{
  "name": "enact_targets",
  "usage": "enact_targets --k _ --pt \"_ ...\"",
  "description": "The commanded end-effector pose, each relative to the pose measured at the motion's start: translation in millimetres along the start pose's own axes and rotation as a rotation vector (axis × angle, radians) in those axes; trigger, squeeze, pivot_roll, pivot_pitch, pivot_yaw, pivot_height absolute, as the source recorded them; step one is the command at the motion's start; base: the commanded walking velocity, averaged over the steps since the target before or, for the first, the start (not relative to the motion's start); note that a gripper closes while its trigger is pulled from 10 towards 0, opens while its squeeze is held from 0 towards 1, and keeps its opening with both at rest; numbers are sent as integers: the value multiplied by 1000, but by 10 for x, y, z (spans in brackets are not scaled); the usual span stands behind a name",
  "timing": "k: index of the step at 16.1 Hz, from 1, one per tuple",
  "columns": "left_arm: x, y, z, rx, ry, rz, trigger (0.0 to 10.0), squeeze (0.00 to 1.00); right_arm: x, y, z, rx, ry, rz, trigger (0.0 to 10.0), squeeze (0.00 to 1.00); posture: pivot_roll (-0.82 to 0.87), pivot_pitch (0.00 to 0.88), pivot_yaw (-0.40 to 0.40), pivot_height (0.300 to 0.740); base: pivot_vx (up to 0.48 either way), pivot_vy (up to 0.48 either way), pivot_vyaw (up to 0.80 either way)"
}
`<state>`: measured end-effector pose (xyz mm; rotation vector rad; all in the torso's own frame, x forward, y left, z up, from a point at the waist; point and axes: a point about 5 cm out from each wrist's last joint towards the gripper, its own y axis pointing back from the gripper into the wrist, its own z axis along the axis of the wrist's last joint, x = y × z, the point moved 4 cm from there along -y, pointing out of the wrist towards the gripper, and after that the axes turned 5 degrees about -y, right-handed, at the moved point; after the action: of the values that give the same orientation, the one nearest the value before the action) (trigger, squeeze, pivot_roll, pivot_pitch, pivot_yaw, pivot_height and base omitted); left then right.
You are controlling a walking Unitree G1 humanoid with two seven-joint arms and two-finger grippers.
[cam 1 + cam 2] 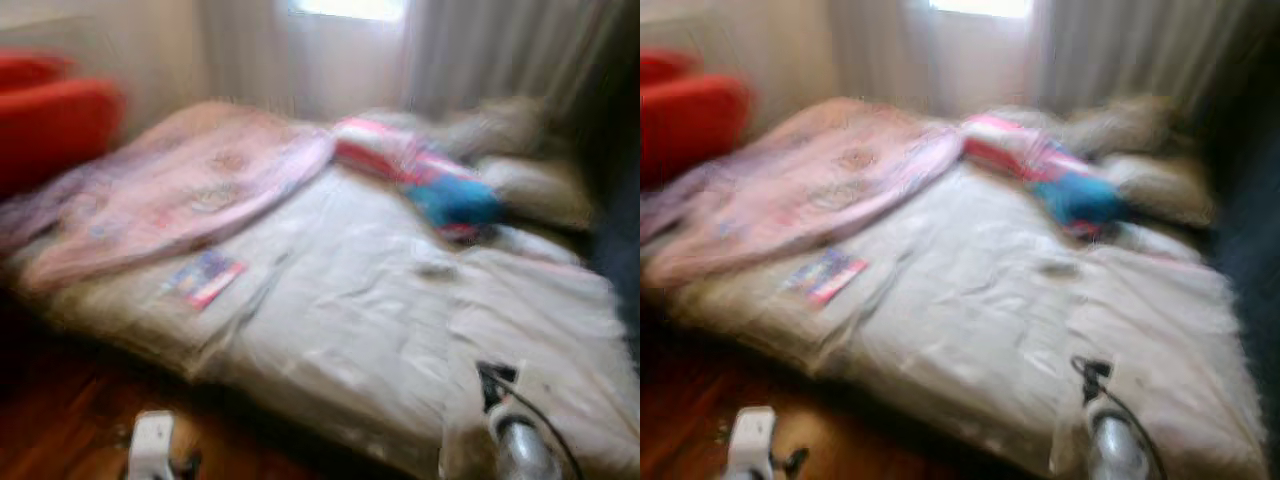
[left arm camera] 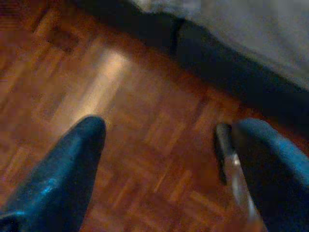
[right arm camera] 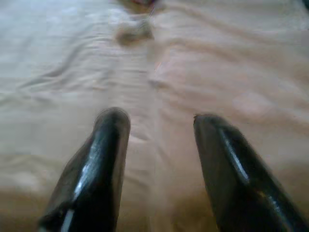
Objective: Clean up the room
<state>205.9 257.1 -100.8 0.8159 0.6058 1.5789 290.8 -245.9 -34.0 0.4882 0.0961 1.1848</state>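
A low bed with a white sheet [image 1: 360,310] lies before me, blurred. A pink patterned blanket [image 1: 190,190] is bunched over its left side. A small colourful booklet [image 1: 203,278] lies on the sheet near the front edge. A pink and blue bundle of cloth [image 1: 430,180] sits near the pillows [image 1: 530,185]. My right gripper [image 3: 161,121] is open, over the white sheet, with a small grey object [image 3: 135,31] ahead of it. My left gripper [image 2: 164,130] is open above the wooden floor [image 2: 120,96] beside the bed's dark base [image 2: 217,67].
A red armchair [image 1: 50,120] stands at the left beyond the bed. Curtains [image 1: 470,50] and a bright window [image 1: 350,8] close off the back. A dark piece of furniture [image 1: 615,230] borders the bed's right side. Parquet floor [image 1: 60,420] runs along the front.
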Motion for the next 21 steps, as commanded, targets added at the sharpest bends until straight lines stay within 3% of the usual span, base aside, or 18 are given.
enact_targets --k 1,9,14,17,21 --pt "61 23 -116 44 1 14 10000 0 14 27 -75 20 -8 -2 10000 0 127 31 24 705 0 345 0" --pt "145 35 -121 44 -1 23 10000 0 -34 51 -150 50 -40 -35 10000 0 124 49 34 705 0 346 0" --pt "-37 -11 -8 23 2 2 10000 0 -240 159 -400 157 -85 -119 10000 0 124 48 27 705 0 346 0" --pt "-52 -15 -2 24 6 0 10000 0 -288 259 -599 232 -78 -131 10000 0 123 46 26 705 0 366 0" --pt "192 52 -158 46 15 26 10000 0 -315 455 -940 370 -49 -131 10000 0 118 45 26 705 0 445 0"
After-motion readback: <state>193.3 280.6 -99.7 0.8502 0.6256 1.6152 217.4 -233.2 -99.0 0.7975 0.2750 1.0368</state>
